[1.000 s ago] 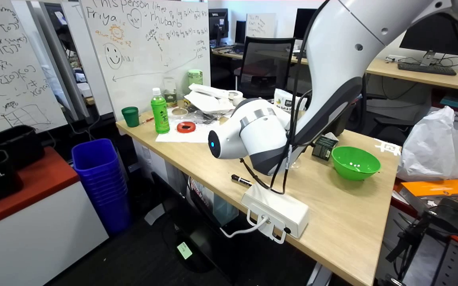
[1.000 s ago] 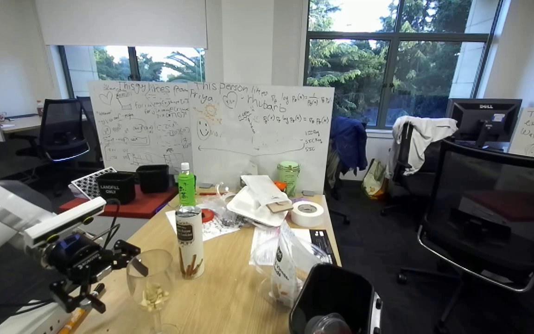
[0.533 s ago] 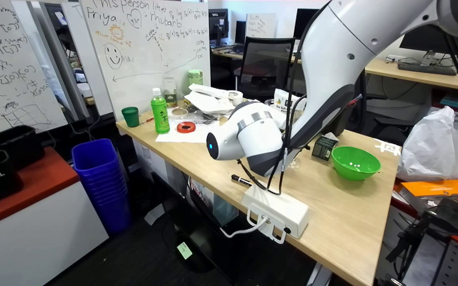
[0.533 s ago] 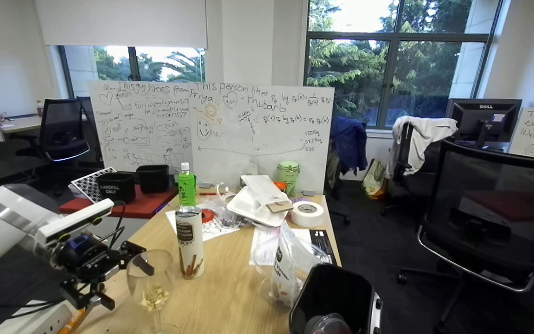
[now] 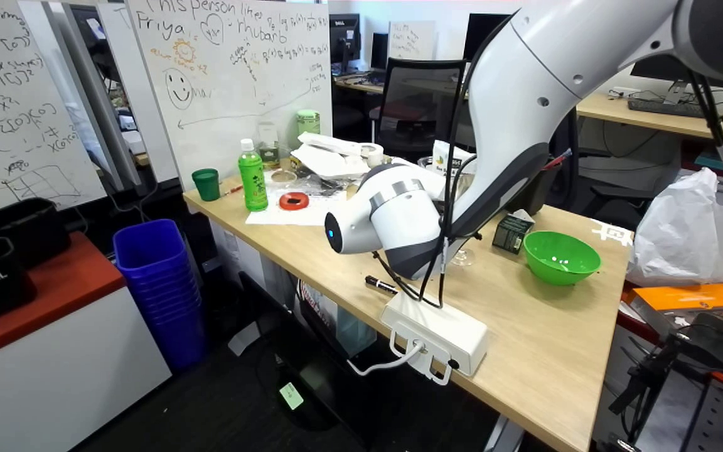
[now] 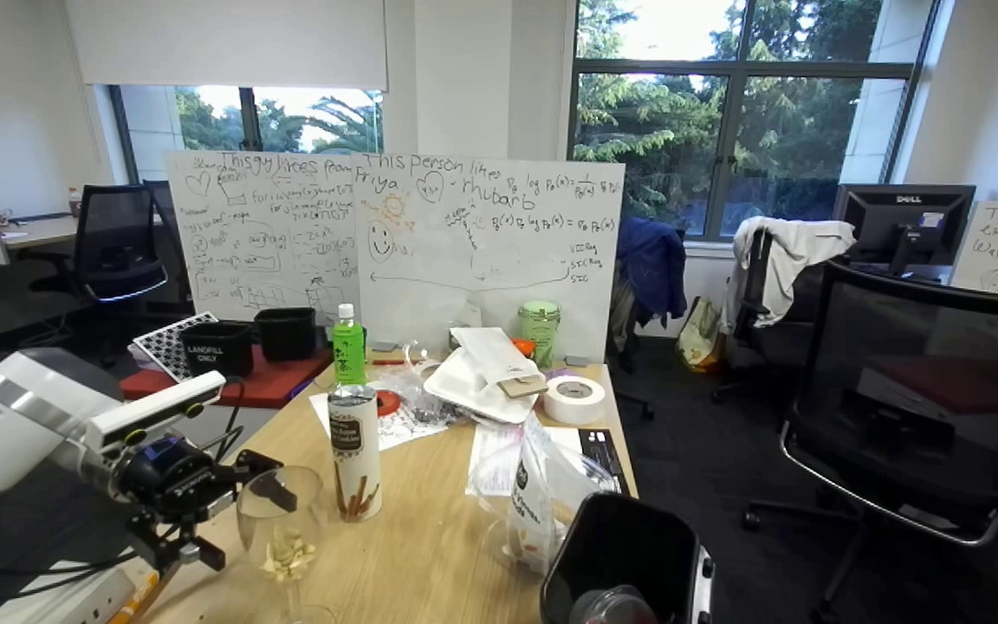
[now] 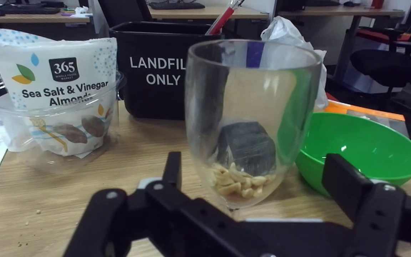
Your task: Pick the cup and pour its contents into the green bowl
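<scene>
- Gripper [image 7: 255, 169], lower wrist view: two fingers [image 7: 173, 171] spread wide.
- One clear glass [image 7: 252, 110], upright at centre, seen between the fingers; whether they touch it I cannot tell. Pale nuts [image 7: 241, 184] inside.
- One green bowl [image 7: 380, 153], right of frame.
- One pouch [image 7: 64, 84], upper left: "365 Whole Foods Market Sea Salt & Vinegar Almonds."
- One black bin [image 7: 152, 53], top centre: "LANDFIL… ONLY."
- In an exterior view, one monitor [image 6: 880, 227], upper right: "DELL."

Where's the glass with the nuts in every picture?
In an exterior view: glass right of middle, partly behind the arm.
In an exterior view: glass at the bottom, left of middle.
In the wrist view: glass just right of middle.
Shared landmark: the white almond bag.
</scene>
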